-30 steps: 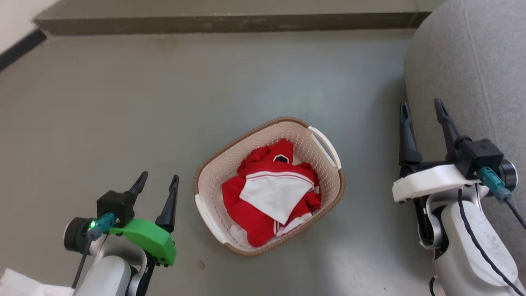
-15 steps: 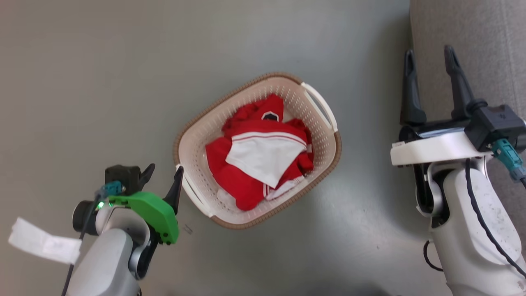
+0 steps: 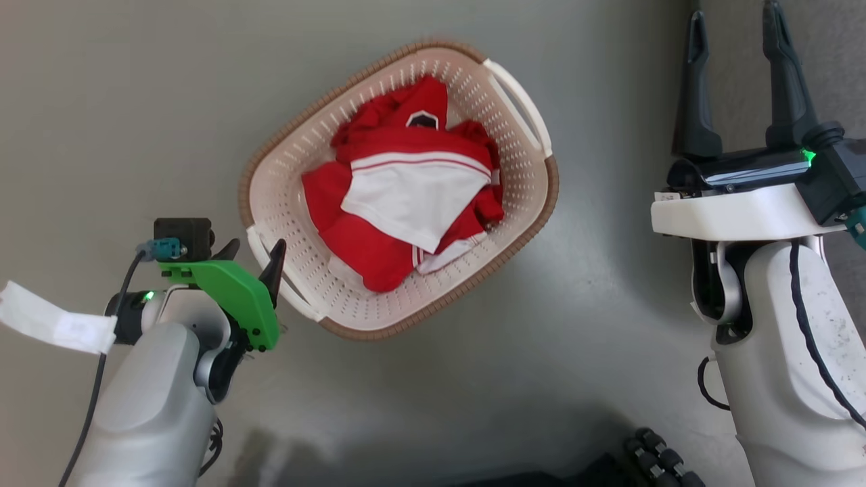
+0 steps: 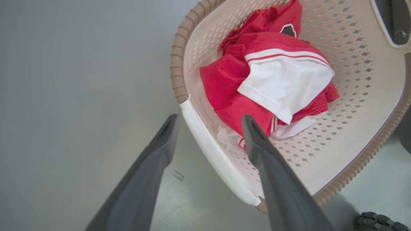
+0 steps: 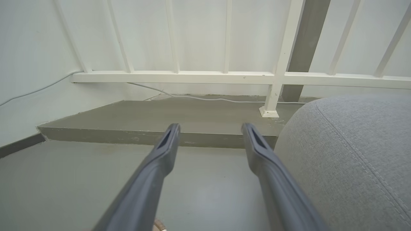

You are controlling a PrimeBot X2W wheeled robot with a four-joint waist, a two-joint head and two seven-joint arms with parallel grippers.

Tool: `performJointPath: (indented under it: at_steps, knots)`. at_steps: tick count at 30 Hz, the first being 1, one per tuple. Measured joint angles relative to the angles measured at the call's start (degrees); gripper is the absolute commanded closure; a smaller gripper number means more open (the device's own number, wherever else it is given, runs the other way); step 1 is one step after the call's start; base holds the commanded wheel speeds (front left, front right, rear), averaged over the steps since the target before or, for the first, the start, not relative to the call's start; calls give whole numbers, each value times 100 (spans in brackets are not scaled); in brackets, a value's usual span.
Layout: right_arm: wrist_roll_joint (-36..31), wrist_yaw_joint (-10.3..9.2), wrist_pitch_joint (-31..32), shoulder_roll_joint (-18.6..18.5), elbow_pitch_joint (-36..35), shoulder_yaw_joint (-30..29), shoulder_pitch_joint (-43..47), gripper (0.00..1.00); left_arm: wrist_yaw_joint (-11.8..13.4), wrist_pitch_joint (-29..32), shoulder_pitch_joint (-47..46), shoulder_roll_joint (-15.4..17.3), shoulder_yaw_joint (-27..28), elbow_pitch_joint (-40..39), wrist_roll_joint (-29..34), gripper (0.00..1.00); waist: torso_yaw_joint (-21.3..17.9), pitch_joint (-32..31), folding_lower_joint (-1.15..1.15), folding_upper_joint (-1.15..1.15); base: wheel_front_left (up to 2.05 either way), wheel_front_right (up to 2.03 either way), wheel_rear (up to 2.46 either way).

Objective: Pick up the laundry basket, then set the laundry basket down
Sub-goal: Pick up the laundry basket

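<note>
On the head view I see the laundry basket sitting on the grey floor, up the middle of the picture and turned at an angle. Red and white clothes lie bunched inside it. It has 2 white handles: the near handle at its lower left end and the far handle at its upper right end. My left gripper is right at the near handle, jaws apart, with 1 finger overlapping the handle's edge. My right gripper is well apart from the basket at the upper right, jaws wide apart and holding nothing, over the edge of a grey sofa. A white paper tag hangs off the left arm.

On the left wrist view the left gripper straddles the near handle: 1 finger over bare floor outside the basket, the other over the inside, by the clothes. I cannot tell whether either finger touches the plastic.

On the right wrist view the right gripper points out over the floor towards a low step and a white railing, with a thin cable along the step. The sofa is just beside its right finger.
</note>
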Motion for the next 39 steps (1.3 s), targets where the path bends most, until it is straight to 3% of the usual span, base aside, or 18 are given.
performJointPath:
  at_steps: [12,13,14,15,16,39]
  knots:
    - [-56,0,1,14,-119,12,-9,0,-52,171,-409,20,-19,668,-232,0,-96,607,0,0,0,0,0]
    - [-56,0,1,14,-126,12,-9,0,-52,171,-442,16,-4,721,-257,7,-105,635,0,0,0,0,0]
    - [-56,0,0,15,-136,11,-9,0,-53,170,-472,12,16,775,-277,58,-114,659,0,0,0,0,0]
    - [-56,0,0,15,-149,7,-9,0,-53,170,-498,13,20,813,-287,90,-124,682,0,0,0,0,0]
    - [-57,0,0,16,-164,-5,-9,0,-53,169,-534,13,14,839,-286,100,-131,703,0,0,0,0,0]
    - [-48,0,1,24,-192,-137,-3,0,-93,-142,-1128,-41,-165,1338,-594,100,-40,747,0,0,0,0,0]
